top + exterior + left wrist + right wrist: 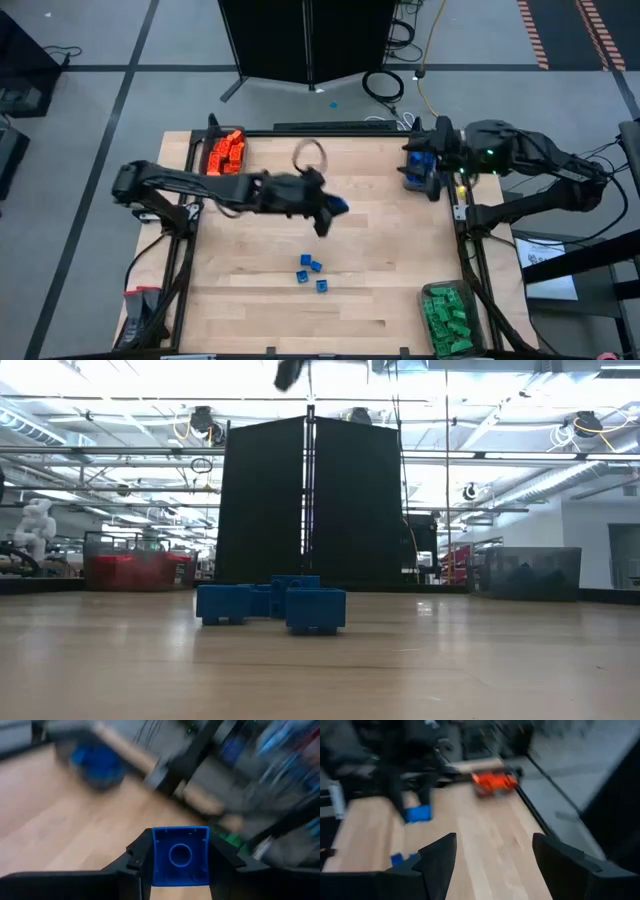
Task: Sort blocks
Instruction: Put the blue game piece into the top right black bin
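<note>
The left claw (180,870) was clenched on a blue block (180,856), pinching its two flat side walls with the hollow underside showing, above the middle of the table (400,300). Hard, light and smooth, such a block probably slips unless gripped squarely on flat faces. Four loose blue blocks (311,272) lay together nearer the front; the right claw (492,862) waited released at the blue bin (420,170).
</note>
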### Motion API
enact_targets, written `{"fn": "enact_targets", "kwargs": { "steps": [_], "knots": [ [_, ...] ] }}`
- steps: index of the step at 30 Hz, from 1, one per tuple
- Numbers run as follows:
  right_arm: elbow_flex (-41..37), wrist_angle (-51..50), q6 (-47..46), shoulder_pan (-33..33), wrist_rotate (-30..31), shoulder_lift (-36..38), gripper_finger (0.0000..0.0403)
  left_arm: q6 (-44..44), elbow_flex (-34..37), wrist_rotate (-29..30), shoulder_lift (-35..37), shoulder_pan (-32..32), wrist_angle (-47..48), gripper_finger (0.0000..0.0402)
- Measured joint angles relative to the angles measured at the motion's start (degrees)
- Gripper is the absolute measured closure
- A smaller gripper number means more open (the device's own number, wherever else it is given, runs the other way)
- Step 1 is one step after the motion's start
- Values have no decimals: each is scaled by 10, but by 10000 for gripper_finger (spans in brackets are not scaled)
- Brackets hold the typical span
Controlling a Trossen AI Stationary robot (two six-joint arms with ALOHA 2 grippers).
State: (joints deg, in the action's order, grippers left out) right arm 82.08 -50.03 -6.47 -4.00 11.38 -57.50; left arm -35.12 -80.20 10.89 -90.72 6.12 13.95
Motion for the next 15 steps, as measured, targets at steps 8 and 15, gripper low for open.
{"fn": "enact_targets", "kwargs": {
  "steps": [8, 15],
  "knots": [
    [0, 176, 161, 136, 60, -56, 147, -34, -1, -49, 89, -5, -177, 279],
    [0, 351, 323, 185, 140, -141, 147, -30, 0, -72, 93, -1, -282, 279]
  ]
}}
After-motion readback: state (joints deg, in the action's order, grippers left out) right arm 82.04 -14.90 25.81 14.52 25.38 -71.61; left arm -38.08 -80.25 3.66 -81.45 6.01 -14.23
